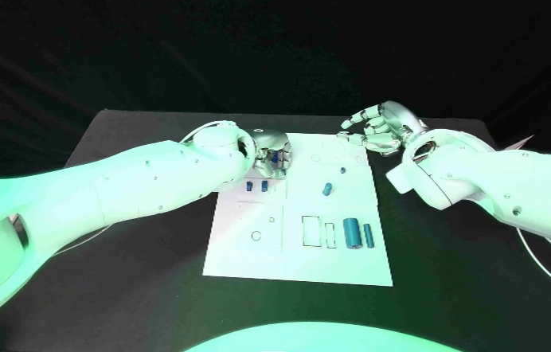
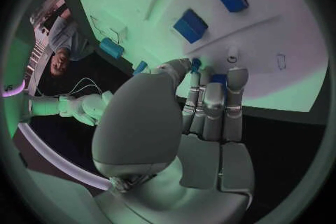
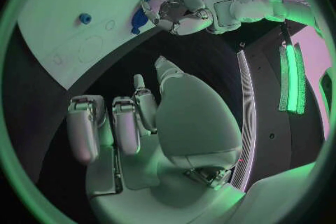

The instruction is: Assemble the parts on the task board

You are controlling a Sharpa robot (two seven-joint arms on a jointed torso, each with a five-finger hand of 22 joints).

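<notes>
**Head view: left hand on a small blue part at the board's far edge, right hand empty off the corner**

Head view showed the silver left hand (image 1: 267,151) lowered over the far left part of the flat white task board (image 1: 301,263), its fingers curled down. From the left wrist, the fingertips (image 2: 183,65) were partly drawn together around a small blue part (image 2: 196,63), which was not yet gripped. Two blue block-shaped parts (image 2: 190,25) lay a little beyond it on the board.

Just beside that hand on the board sat two small dark blue parts (image 1: 257,185), side by side. Nearer the middle lay a short teal cylinder (image 1: 327,188), and a tiny blue piece (image 1: 343,170) rested beyond it. Toward the near right stood a large teal cylinder (image 1: 351,233) with a thinner teal bar (image 1: 369,236) next to it, beside outlined rectangular slots.

The silver right hand (image 1: 377,127) hovered off the board's far right corner, above the black table (image 1: 138,240). Its fingers (image 3: 125,123) were loosely bent and apart, holding nothing.
</notes>
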